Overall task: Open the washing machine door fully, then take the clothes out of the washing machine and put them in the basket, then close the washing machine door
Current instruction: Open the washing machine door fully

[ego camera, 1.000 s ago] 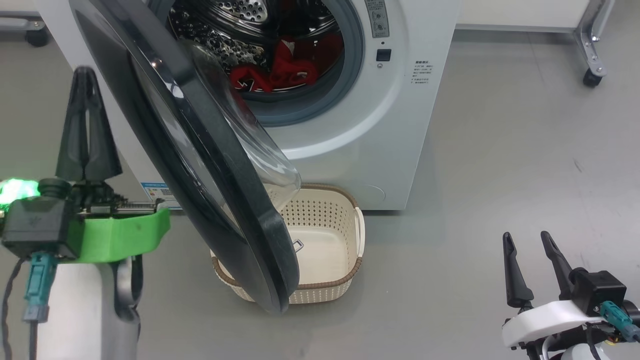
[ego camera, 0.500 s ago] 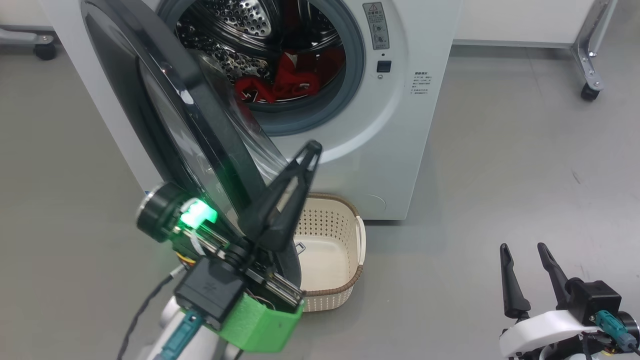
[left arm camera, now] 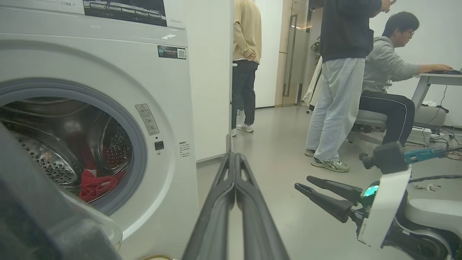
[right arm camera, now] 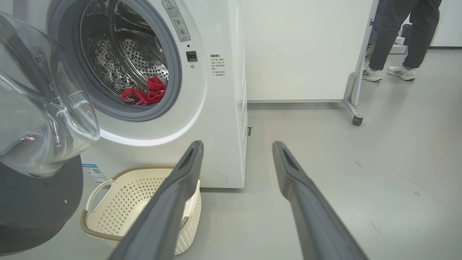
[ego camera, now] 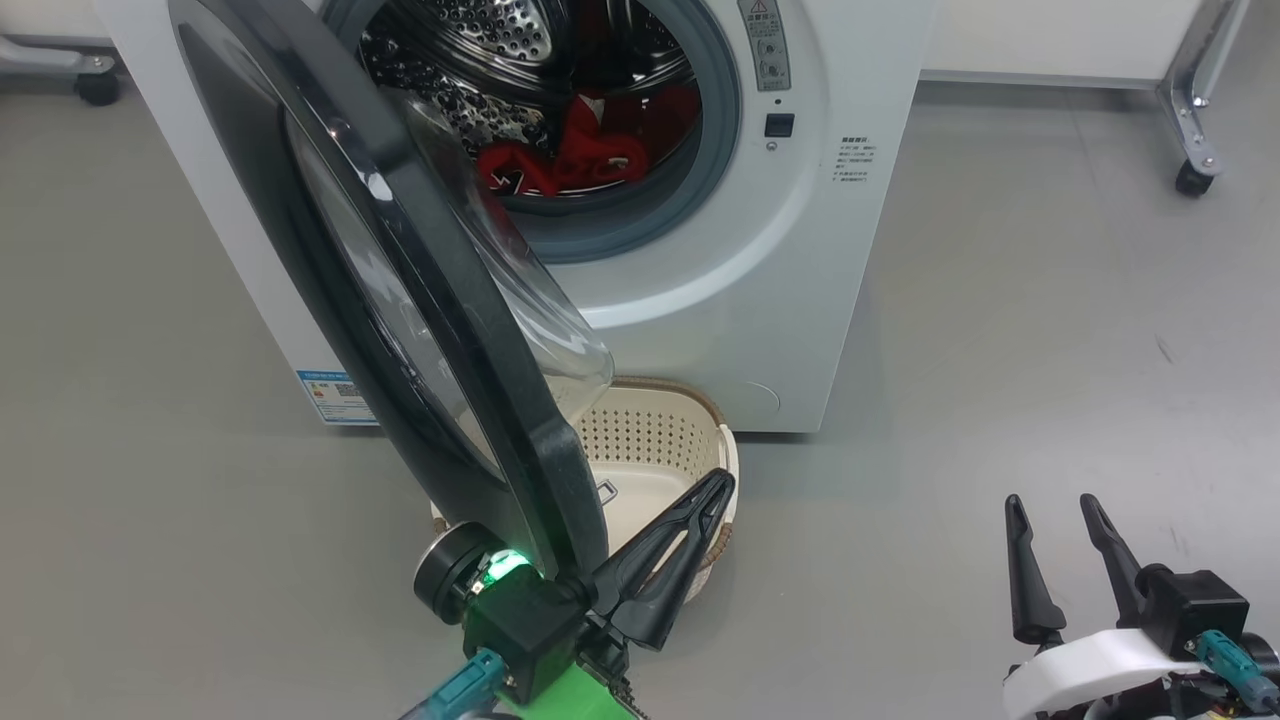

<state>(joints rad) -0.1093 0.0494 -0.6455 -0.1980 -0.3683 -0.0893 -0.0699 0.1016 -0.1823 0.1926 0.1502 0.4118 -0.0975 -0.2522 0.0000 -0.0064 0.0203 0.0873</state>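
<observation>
Beside the free edge of the half-open washing machine door (ego camera: 440, 330), just brought the left gripper (ego camera: 720, 485) round from its outer side, closed on nothing; clothes (ego camera: 570, 165) beyond the door untaken, opening likely unfinished

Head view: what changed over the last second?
Left end effector swung from the view's left edge, across the washing machine door, down by its lower rim, fingers shut, holding nothing. Unchanged: door partly open, clothes in drum, basket empty, right end effector open.

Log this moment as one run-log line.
door partly open | clothes in washing machine | left tool shut, beside door edge | right tool open
</observation>
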